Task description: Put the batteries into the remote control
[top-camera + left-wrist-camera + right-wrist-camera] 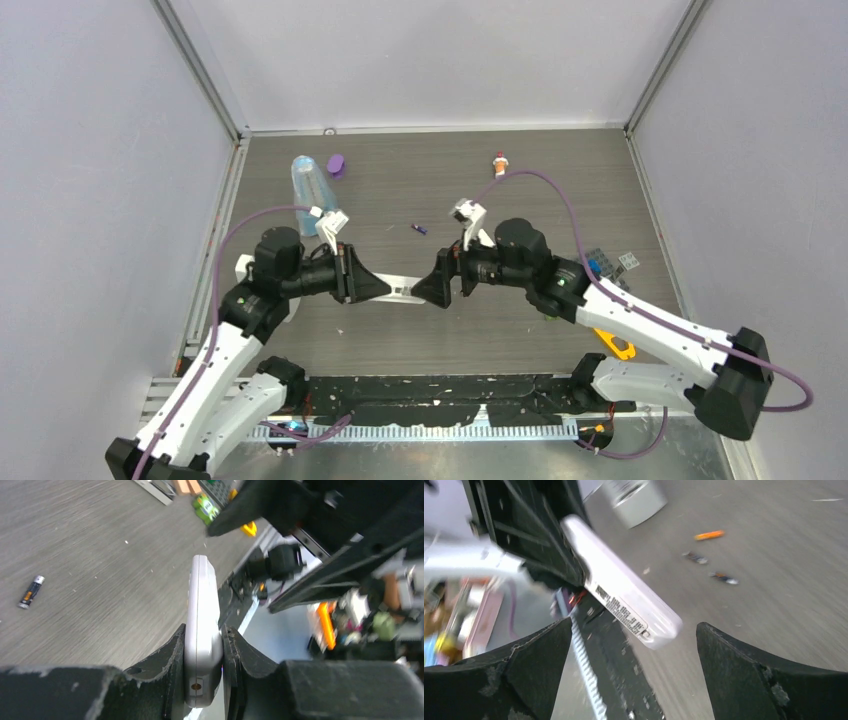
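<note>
Currently held: the remote control (202, 605), pinched edge-on at one end and lifted clear of the tabletop (560, 215).
Left gripper (202, 655): closed on the remote control, one black finger (167, 662) pressed to each flat face.
Right gripper (634, 626): spread wide, holding nothing; its two fingers (736, 667) stand on either side of the remote control's free end without touching it.
Remote control position: in the top view it bridges the gap between the two grippers, near the middle of the tabletop towards the near side; the right wrist view shows a printed label strip on one face.
Batteries: all lie loose on the tabletop, none in the remote control.
Purple battery (419, 229): just beyond the grippers, apart from them.
Dark battery (31, 592): alone on the wood grain, silvery tip showing, well to the side of the remote control.
Orange battery (709, 535): near two further dark batteries (695, 557), the three close together but apart.
Clear bottle (310, 185): lying at the far left, a purple cap (336, 165) just beside it.
Small red-and-white bottle (500, 161): upright near the far edge.
</note>
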`<state>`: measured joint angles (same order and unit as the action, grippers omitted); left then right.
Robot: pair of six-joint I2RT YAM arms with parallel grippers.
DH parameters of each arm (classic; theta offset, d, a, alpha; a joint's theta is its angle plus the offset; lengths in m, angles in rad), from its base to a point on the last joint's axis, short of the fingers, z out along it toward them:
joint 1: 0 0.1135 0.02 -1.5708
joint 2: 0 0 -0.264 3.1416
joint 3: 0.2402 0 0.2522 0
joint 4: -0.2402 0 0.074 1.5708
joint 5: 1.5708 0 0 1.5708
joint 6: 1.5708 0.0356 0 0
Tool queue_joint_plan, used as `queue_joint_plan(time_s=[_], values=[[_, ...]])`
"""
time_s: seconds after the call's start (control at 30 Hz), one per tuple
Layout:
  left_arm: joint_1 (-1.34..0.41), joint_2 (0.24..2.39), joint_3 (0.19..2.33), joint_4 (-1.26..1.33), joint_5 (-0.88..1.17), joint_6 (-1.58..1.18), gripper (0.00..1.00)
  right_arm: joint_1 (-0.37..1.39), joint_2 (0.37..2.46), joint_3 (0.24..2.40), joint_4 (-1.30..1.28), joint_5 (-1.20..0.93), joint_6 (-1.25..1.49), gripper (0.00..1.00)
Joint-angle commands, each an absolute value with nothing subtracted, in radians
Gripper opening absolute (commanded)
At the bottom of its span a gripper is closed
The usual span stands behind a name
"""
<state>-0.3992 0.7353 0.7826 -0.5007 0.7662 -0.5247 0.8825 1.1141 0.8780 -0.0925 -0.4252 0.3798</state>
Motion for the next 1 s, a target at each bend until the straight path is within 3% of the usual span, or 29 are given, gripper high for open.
queue_joint_plan(time_s=[0.0,0.2,0.33,0.47,0.7,0.97], values=[[-0.421,0.757,0.606,-0.095,0.622,-0.858,0.00,0.876,0.983,0.778,-0.028,0.024,0.600,1.00],[-0.479,0.823,0.505,0.004,0.462,-0.951,0.00,0.878,0.939,0.677,-0.033,0.149,0.733,0.88],[-0.510,0.922,0.419,0.157,0.445,-1.064,0.00,0.886,1.055,0.721,-0.092,0.123,0.746,0.83],[-0.530,1.027,0.392,0.199,0.446,-1.092,0.00,0.890,1.163,0.666,0.020,0.053,0.844,0.77],[-0.541,1.147,0.365,0.253,0.457,-1.092,0.00,0.891,1.270,0.642,0.069,0.015,0.901,0.54],[-0.541,1.237,0.401,0.136,0.456,-1.069,0.00,0.891,1.382,0.630,0.118,-0.090,0.939,0.60]])
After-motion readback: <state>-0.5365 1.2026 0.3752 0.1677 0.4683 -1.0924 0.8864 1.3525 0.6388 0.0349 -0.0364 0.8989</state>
